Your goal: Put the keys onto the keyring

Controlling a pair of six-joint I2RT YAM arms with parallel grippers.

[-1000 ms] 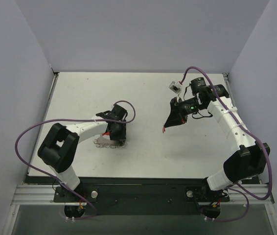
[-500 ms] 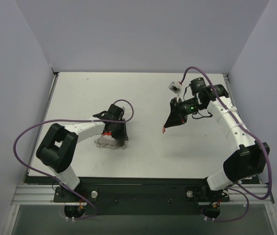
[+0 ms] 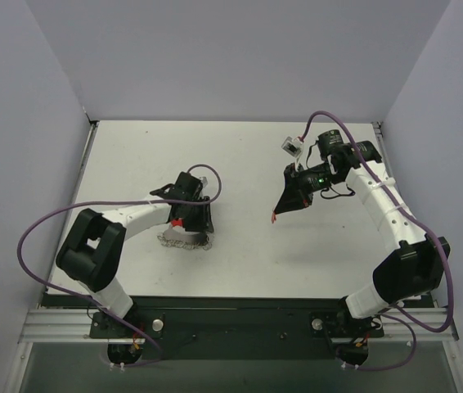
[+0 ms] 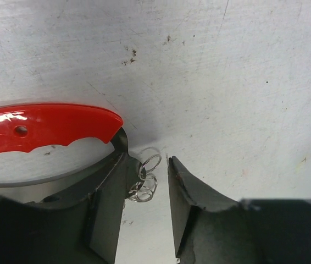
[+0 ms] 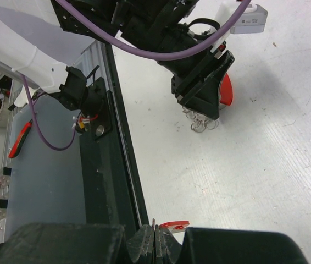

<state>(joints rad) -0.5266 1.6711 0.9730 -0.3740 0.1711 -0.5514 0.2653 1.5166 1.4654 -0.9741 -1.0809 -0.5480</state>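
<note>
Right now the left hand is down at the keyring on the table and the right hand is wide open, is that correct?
Not quite. The right hand is shut, not wide open: the right wrist view shows its fingers pressed together. The rest holds: the left hand is down at the keyring on the table.

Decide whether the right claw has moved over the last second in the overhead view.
No. The right claw sits just as far from the table's far edge as before, shifted neither way.
</note>
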